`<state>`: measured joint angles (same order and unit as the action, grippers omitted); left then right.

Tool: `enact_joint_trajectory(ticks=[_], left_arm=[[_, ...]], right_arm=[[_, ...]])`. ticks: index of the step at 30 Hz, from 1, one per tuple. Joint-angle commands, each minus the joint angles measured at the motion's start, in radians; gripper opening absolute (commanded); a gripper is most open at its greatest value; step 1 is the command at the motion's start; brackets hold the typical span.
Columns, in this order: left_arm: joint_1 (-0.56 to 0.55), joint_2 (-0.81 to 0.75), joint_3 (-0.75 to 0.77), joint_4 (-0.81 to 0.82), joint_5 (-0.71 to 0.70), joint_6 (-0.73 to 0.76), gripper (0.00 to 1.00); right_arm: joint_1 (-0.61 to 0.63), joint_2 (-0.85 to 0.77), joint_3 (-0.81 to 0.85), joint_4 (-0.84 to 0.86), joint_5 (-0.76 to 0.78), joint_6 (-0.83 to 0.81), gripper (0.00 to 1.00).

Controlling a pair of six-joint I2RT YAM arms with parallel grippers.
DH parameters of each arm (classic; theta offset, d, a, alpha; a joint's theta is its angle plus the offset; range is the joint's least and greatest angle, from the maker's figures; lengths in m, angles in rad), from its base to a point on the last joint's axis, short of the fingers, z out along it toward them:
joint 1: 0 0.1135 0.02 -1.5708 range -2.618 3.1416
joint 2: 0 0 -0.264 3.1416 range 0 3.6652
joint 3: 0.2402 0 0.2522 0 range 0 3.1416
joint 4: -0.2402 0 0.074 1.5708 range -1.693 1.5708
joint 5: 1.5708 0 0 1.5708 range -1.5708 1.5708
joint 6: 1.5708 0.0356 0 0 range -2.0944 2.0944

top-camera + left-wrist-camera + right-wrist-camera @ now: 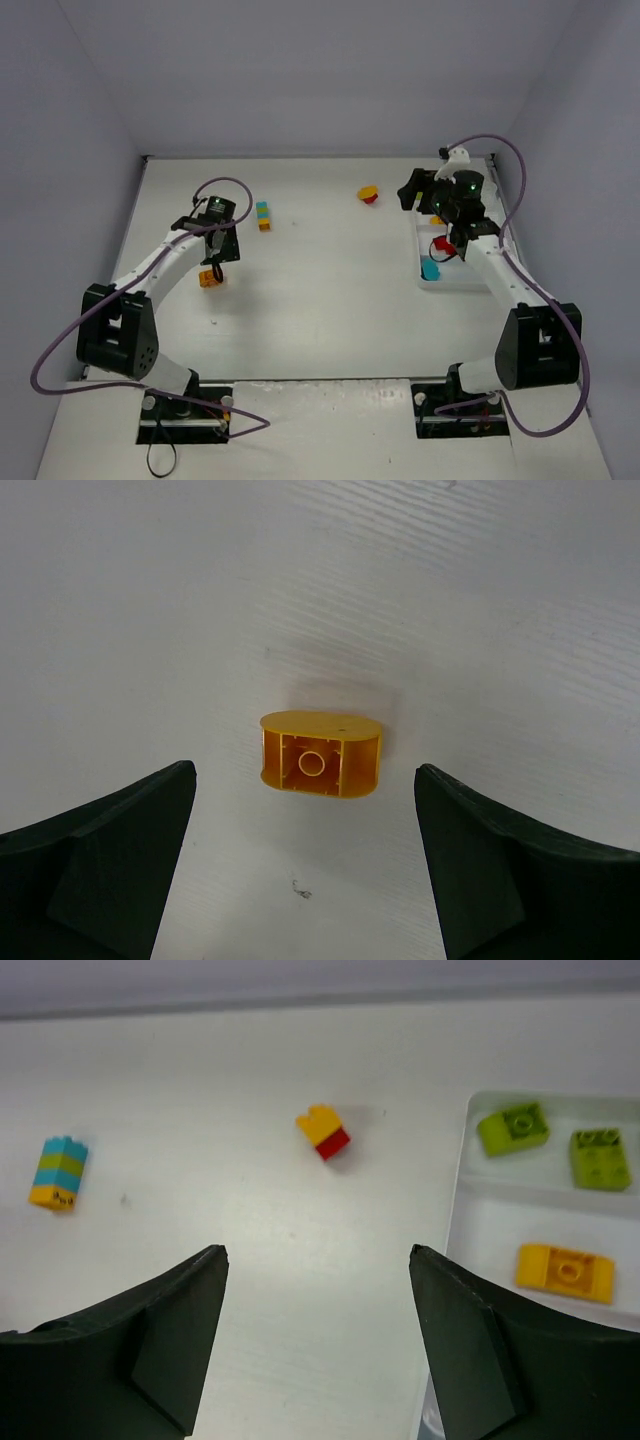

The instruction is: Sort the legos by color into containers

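We see the left gripper [305, 772] released astride a yellow brick [320, 756] on the bench [150, 600], centre frame; the right gripper [317, 1251] gapes empty by the tray [461, 1192].

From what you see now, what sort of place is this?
Probably a laboratory robot cell: grey walls enclose a white table, the black-and-white left arm and right arm stand at its near edge, with coloured plastic toy bricks and a white divided tray on it.

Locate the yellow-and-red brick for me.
In the top view, the yellow-and-red brick lies on the table, slightly right of centre, left of the white tray and outside it.
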<state>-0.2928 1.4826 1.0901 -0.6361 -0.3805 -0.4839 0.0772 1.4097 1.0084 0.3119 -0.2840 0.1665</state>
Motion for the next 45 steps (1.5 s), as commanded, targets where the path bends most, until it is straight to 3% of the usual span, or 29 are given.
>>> enact_joint_trajectory(ticks=[1,11,25,26,29,30,33,37,45], left_arm=[[0.047,0.013,0.007,0.053,0.084,-0.012,0.84],[0.135,0.143,0.010,0.104,0.233,0.001,0.84],[0.136,0.205,-0.004,0.061,0.267,-0.031,0.83],[0.135,0.206,-0.004,0.062,0.267,-0.032,0.81],[0.129,0.209,-0.001,0.065,0.276,-0.032,0.66],[0.124,0.206,-0.001,0.067,0.281,-0.032,0.57],[0.112,0.193,0.001,0.085,0.304,-0.033,0.44],[0.032,0.118,-0.007,0.169,0.341,0.007,0.29],[-0.216,-0.190,-0.131,0.426,0.434,0.302,0.25]], right_arm=[[0.006,-0.043,-0.088,0.065,-0.064,0.022,0.70],[0.018,-0.107,-0.180,0.088,-0.106,0.010,0.71],[0.026,-0.104,-0.194,0.107,-0.133,0.004,0.72],[0.026,-0.103,-0.195,0.108,-0.135,0.004,0.72],[0.026,-0.103,-0.195,0.108,-0.136,0.005,0.72],[0.027,-0.101,-0.197,0.108,-0.136,0.004,0.72],[0.030,-0.106,-0.197,0.102,-0.141,0.002,0.72],[0.044,-0.113,-0.176,0.072,-0.170,0.001,0.72],[0.140,-0.132,-0.137,0.035,-0.407,0.083,0.71]])
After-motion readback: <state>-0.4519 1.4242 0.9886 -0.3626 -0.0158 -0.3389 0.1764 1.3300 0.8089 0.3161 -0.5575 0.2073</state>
